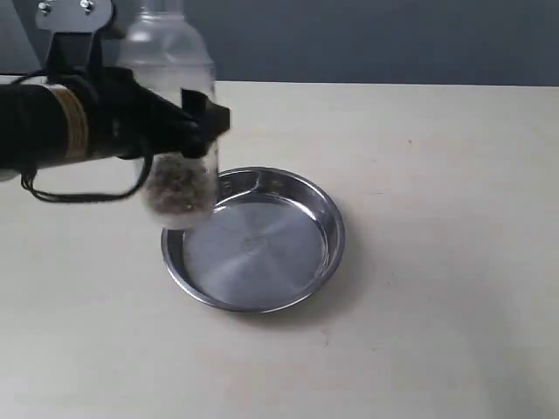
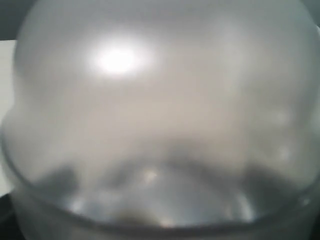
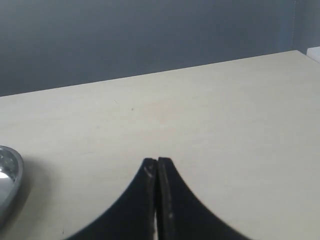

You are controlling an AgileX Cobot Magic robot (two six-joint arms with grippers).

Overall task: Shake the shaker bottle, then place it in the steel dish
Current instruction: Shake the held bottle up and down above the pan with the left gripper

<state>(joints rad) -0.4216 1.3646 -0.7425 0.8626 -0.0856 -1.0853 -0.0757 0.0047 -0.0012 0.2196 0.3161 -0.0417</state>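
Note:
The shaker bottle (image 1: 175,131) hangs upright in the air above the steel dish's left rim, brown bits at its bottom, blurred. My left gripper (image 1: 196,127) is shut on the bottle's middle, reaching in from the left. The bottle's frosted dome (image 2: 160,100) fills the left wrist view and hides the fingers there. The steel dish (image 1: 306,196) sits round and shiny on the table at the centre. Its rim (image 3: 7,175) shows at the edge of the right wrist view. My right gripper (image 3: 157,162) is shut on nothing above bare table; it does not show in the exterior view.
A beige table (image 1: 437,262) spreads around the dish, with a dark grey wall (image 1: 393,39) behind it. The left arm's black body (image 1: 61,122) crosses the upper left of the exterior view.

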